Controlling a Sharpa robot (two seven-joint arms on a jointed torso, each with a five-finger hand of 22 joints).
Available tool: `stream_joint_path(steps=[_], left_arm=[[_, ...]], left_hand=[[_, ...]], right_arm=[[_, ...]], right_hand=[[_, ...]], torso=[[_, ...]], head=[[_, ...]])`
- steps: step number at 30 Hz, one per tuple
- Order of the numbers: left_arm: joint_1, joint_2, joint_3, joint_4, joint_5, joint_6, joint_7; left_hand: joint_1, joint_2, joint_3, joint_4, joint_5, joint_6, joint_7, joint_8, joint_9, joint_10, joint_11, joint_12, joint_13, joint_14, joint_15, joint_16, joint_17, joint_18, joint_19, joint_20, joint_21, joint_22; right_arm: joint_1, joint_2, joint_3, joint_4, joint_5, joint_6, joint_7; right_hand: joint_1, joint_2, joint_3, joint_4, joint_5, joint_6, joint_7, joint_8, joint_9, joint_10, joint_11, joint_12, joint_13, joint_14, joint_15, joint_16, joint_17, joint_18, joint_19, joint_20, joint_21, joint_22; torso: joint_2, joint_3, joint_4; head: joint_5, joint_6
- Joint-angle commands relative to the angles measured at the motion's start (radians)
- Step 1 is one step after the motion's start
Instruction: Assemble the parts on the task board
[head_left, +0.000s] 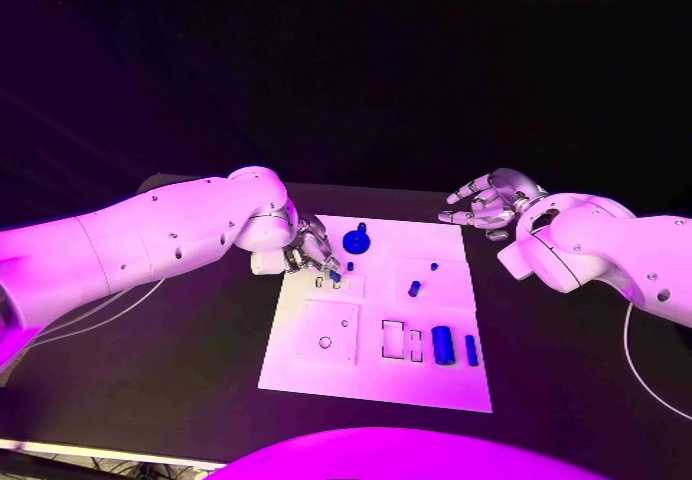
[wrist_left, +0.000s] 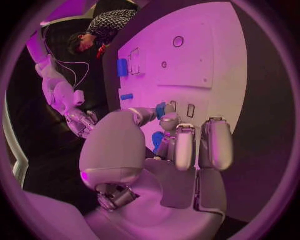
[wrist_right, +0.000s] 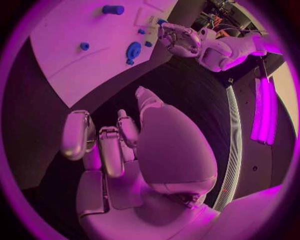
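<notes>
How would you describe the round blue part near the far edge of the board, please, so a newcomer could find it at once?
Start at the white task board in the middle of the black table, and look toward its far edge, just beyond the left hand. There lies the round blue part. It is a wide disc, whereas the other blue parts are slim pegs or bars.

Blue parts (head_left: 443, 345) lie on the white task board (head_left: 378, 378) atop the black table (head_left: 173, 370).

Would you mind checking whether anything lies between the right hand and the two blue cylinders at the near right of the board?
Nothing visible does: the right hand hovers open beyond the board's far right corner, with bare board leading to the cylinders.
</notes>
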Motion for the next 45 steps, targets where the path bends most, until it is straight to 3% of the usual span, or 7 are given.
stream_joint_path(steps=[1, 9, 18, 29, 45], left_arm=[[0.000, -0.001, -0.001, 0.015, -0.044, -0.051, 0.021], [-0.004, 0.001, -0.005, 0.042, -0.189, -0.100, 0.032], [-0.023, 0.008, -0.007, 0.061, -0.308, -0.147, 0.042], [-0.042, 0.013, -0.007, 0.065, -0.331, -0.160, 0.051], [-0.049, 0.002, -0.008, 0.075, -0.320, -0.106, 0.046]], left_hand=[[-0.017, -0.004, 0.196, -0.195, 0.007, 0.008, -0.009, 0.004, 0.006, 0.015, -0.002, 0.010, 0.011, 0.075, -0.009, -0.007, 0.154, -0.009, 0.000, -0.003, 0.002, 0.000], [-0.033, -0.012, 0.212, -0.211, 0.024, 0.017, -0.012, 0.006, 0.012, 0.030, -0.005, 0.021, 0.030, 0.075, -0.011, -0.008, 0.151, -0.009, 0.001, -0.005, 0.002, 0.001], [-0.041, -0.019, 0.226, -0.226, 0.039, 0.025, -0.015, 0.007, 0.016, 0.038, -0.007, 0.025, 0.036, 0.074, -0.014, -0.010, 0.147, -0.009, 0.002, -0.007, 0.002, 0.002], [-0.046, -0.023, 0.231, -0.234, 0.050, 0.031, -0.016, 0.006, 0.018, 0.043, -0.009, 0.027, 0.039, 0.074, -0.015, -0.010, 0.147, -0.010, 0.003, -0.008, 0.003, 0.004], [-0.059, -0.027, 0.237, -0.241, 0.069, 0.040, -0.019, 0.005, 0.019, 0.056, -0.011, 0.032, 0.050, 0.074, -0.016, -0.011, 0.146, -0.011, 0.004, -0.009, 0.004, 0.007]], right_arm=[[-0.001, -0.001, 0.000, -0.001, -0.003, 0.017, 0.003], [-0.003, -0.001, 0.000, 0.000, -0.003, 0.017, 0.004], [-0.004, -0.002, -0.001, 0.001, -0.003, 0.018, 0.005], [-0.005, -0.001, -0.001, 0.000, -0.003, 0.021, 0.006], [-0.005, -0.002, -0.001, -0.002, -0.016, 0.025, 0.004]], right_hand=[[0.003, 0.003, 0.007, 0.001, 0.000, 0.005, -0.002, 0.007, 0.001, 0.001, -0.001, 0.004, 0.001, 0.073, -0.005, -0.004, 0.115, 0.012, -0.004, -0.001, -0.003, 0.000], [0.003, 0.003, 0.007, 0.001, 0.000, 0.005, -0.002, 0.007, 0.001, 0.001, -0.001, 0.004, 0.001, 0.073, -0.005, -0.004, 0.115, 0.012, -0.004, -0.001, -0.003, 0.000], [0.002, 0.003, 0.010, 0.001, 0.000, 0.006, -0.002, 0.009, 0.001, 0.000, -0.001, 0.003, 0.000, 0.072, -0.006, -0.005, 0.113, 0.012, -0.005, -0.002, -0.005, -0.001], [0.009, 0.002, 0.016, -0.003, 0.000, 0.005, -0.003, 0.011, 0.001, 0.000, -0.002, 0.004, 0.000, 0.073, -0.006, -0.005, 0.113, 0.012, -0.005, -0.002, -0.006, -0.001], [0.010, 0.002, 0.018, -0.003, 0.000, 0.005, -0.003, 0.011, 0.001, -0.001, -0.002, 0.003, -0.001, 0.073, -0.006, -0.005, 0.113, 0.012, -0.005, -0.002, -0.006, -0.001]], torso=[[0.000, -0.0004, 0.0002], [0.001, -0.0012, 0.0009], [0.001, -0.0011, 0.0005], [0.002, -0.0008, -0.0002], [0.001, -0.0005, -0.0005]], head=[[0.001, -0.001], [0.003, -0.003], [0.003, -0.006], [0.003, -0.010], [0.004, -0.014]])
